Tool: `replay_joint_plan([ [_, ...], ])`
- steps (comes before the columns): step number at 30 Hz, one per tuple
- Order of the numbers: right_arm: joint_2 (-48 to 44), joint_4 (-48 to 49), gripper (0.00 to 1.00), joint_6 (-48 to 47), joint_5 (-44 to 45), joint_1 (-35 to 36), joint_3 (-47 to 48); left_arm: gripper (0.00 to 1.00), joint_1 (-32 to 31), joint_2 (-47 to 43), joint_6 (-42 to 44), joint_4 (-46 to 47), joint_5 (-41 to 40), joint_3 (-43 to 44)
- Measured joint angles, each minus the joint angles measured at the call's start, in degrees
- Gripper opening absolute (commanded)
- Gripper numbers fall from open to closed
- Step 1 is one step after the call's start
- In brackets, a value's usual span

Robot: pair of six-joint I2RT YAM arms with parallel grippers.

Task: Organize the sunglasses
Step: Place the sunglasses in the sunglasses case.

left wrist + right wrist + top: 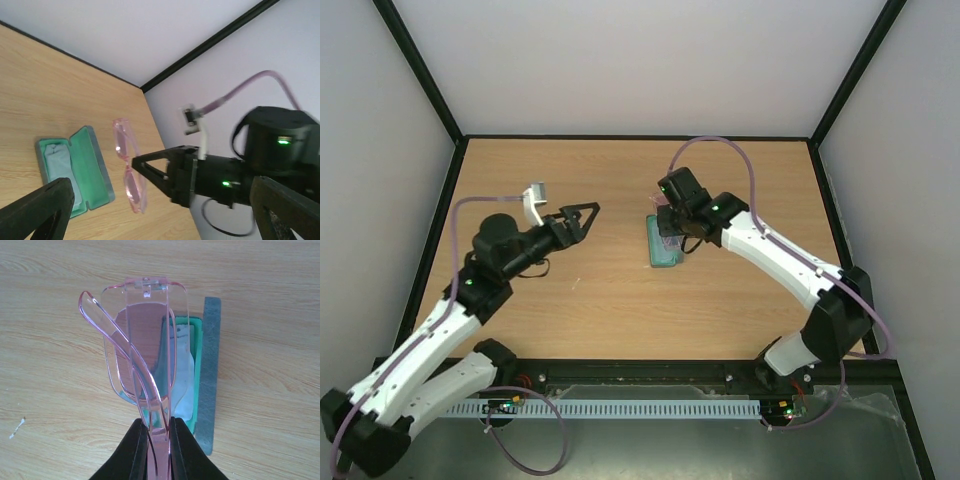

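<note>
The sunglasses (145,345), thin pink and translucent with arms folded, hang above the open grey-blue case (210,365). My right gripper (156,422) is shut on them at one end. In the left wrist view the sunglasses (131,167) hang from the right gripper's fingers (152,167), beside the case (92,167), which lies open with a light-blue cloth (56,161) in its green inside. In the top view the right gripper (670,222) is over the case (665,252). My left gripper (584,214) is open and empty, left of the case, pointing at it.
The wooden table (620,300) is bounded by a black frame (630,137) and white walls at the back and sides. A purple cable (720,145) loops above the right arm. A small white speck (17,427) lies on the wood.
</note>
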Motion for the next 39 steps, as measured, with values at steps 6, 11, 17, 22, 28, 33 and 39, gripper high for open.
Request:
replay_joint_plan([
  [6,5.79,0.57,0.05,0.26,-0.68,-0.04,2.45,1.00,1.20,-7.61,6.40,-17.44,-1.25,6.58],
  [11,11.47,0.68,0.04,0.55,-0.94,-0.04,5.31,0.99,1.95,-8.55,9.27,-25.20,-1.38,7.06],
  [17,20.09,-0.13,0.04,0.96,1.36,-0.04,9.14,0.99,2.86,-8.39,11.13,-30.29,-1.49,7.72],
  [22,26.23,-2.03,0.04,1.20,5.01,-0.02,12.09,1.00,3.72,-7.93,12.26,-31.78,-1.07,8.55],
  [28,29.33,-3.76,0.04,2.01,9.38,0.35,12.41,1.00,4.55,-7.80,13.09,-32.68,-0.11,8.55],
  [33,31.15,-4.13,0.04,3.02,11.72,0.48,12.41,0.99,5.09,-8.02,13.29,-33.51,0.22,8.55],
  [39,32.89,-4.04,0.04,4.15,11.78,0.59,12.41,0.99,5.25,-8.44,13.33,-33.94,0.83,8.55],
])
